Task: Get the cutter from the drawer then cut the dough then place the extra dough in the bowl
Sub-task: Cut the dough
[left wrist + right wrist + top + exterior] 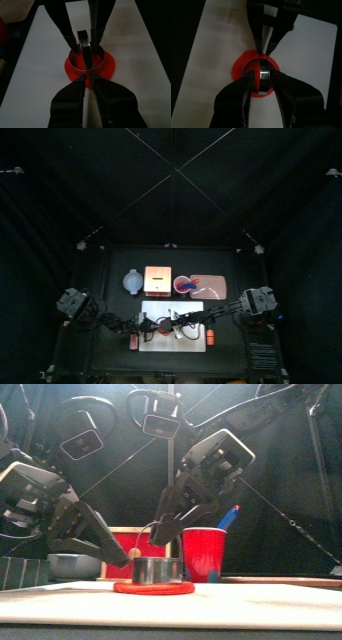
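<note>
Cutting in hand: left fingers (73,94) at the side and right fingers (242,89) loosely around the handle of the round metal cutter (100,61), on the flat red dough disc (69,71) beneath; next likely press, then lift

The left end effector (89,80) and right end effector (264,75) are closing in on the cutter (159,570) from opposite sides, blocking both flanks. The front strip of the board (254,602) is lying open. Behind it, the bowl (132,281), box (159,280), cup (205,552) and tray (217,286) are lining the back of the counter (234,356).

Black curtain (171,178) behind and at sides; small black table (114,260); dim light.
</note>
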Robot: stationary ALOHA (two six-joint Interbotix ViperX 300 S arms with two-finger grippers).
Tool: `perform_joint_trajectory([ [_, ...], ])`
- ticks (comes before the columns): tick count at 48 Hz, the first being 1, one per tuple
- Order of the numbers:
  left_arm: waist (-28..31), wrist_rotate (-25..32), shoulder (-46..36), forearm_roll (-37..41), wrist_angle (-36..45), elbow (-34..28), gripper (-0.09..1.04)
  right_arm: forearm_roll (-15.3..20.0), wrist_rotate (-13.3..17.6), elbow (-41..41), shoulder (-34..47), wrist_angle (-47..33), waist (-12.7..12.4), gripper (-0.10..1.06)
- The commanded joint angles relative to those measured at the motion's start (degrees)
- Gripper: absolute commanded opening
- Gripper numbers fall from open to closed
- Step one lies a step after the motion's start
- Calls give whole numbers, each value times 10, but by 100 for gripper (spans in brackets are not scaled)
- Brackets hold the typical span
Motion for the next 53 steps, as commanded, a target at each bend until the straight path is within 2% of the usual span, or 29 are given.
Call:
perform_joint_trajectory([
  [1,-1,2,4,-2,-3,-16,60,2,1,-10,-21,-2,-3,72],
  [12,-1,1,14,-7,15,-23,60,0,0,-7,-21,-3,0,72],
  [21,5,3,13,-48,43,-18,55,1,1,-14,-21,2,1,72],
  [53,5,6,15,-50,46,-20,52,0,1,-25,-22,17,-2,67],
])
